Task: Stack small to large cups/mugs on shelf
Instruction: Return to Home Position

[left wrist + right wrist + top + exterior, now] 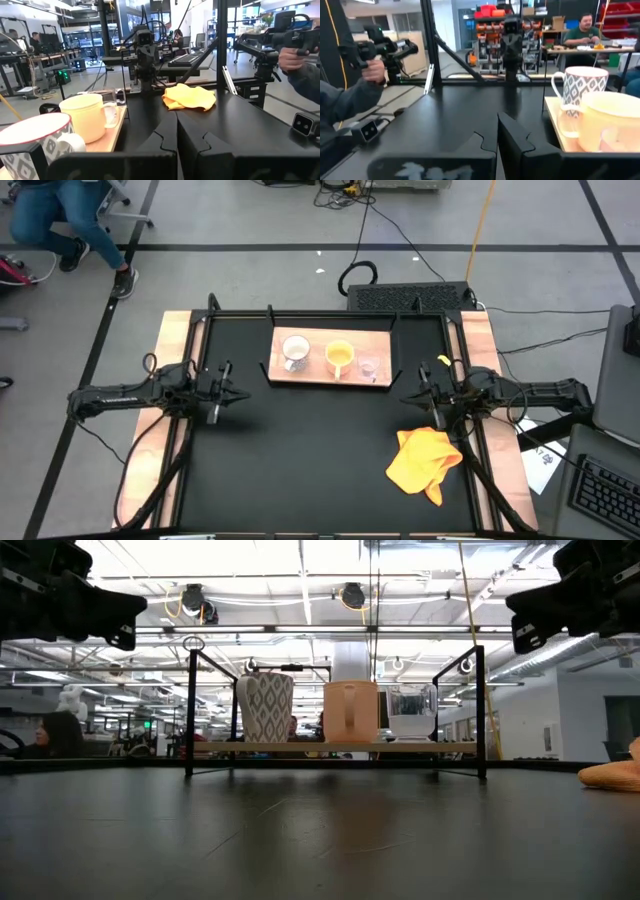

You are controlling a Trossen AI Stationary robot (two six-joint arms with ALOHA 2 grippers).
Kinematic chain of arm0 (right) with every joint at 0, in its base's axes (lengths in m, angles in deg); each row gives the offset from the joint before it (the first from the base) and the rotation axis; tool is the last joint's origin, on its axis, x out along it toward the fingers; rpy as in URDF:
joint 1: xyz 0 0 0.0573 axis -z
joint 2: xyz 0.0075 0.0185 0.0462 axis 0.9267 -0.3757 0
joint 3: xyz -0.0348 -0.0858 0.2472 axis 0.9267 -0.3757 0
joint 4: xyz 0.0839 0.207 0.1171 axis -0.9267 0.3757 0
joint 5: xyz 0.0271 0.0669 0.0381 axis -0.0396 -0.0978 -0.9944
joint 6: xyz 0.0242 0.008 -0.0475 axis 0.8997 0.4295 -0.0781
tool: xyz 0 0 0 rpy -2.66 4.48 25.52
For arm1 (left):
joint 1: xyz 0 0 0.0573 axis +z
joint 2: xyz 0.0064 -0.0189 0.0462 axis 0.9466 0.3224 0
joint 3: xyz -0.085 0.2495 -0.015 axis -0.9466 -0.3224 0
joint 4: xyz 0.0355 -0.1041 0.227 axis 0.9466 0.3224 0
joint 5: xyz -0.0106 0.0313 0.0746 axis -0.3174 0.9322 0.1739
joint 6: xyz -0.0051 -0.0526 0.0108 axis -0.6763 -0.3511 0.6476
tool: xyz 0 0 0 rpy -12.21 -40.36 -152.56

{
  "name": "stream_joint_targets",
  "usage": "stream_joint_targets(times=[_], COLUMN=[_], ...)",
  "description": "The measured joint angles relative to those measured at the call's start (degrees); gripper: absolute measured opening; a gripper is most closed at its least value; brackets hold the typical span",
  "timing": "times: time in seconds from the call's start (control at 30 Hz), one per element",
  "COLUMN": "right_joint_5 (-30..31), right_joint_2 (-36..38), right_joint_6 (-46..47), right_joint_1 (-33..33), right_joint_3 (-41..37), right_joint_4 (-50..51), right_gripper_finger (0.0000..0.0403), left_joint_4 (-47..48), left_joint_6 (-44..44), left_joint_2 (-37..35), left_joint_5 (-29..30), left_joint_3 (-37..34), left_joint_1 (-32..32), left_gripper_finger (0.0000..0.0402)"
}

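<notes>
The light-wood shelf (330,372) lies at the table's far middle. Three vessels stand upright on it in a row. They are the white patterned mug (295,352) (265,708), the orange-yellow mug (339,357) (350,712) and the small clear glass cup (368,367) (412,712). My left gripper (236,393) (176,134) is shut and hovers left of the shelf, nearer the table's near edge, pointing right. My right gripper (412,398) (497,132) is shut and hovers right of the shelf, pointing left. Both are raised above the tabletop.
An orange-yellow cloth (425,460) (612,776) lies crumpled on the table's near right, below the right arm. Black brackets (482,710) rise at the shelf's ends. A black frame edges the table. People stand and sit beyond it, one holding a device (300,55).
</notes>
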Motion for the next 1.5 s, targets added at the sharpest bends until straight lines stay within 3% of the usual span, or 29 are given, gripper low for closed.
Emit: stream_joint_targets(times=[1.5], right_joint_5=[0.1], right_joint_2=[2.0], right_joint_6=[0.7], right_joint_1=[0.0], right_joint_3=[0.0], right_joint_4=[-0.9], right_gripper_finger=[0.0000], left_joint_4=[1.7], left_joint_6=[-2.5], left_joint_2=[-1.0], left_joint_5=[0.0], left_joint_3=[0.0], left_joint_1=[-0.1], left_gripper_finger=[0.0021])
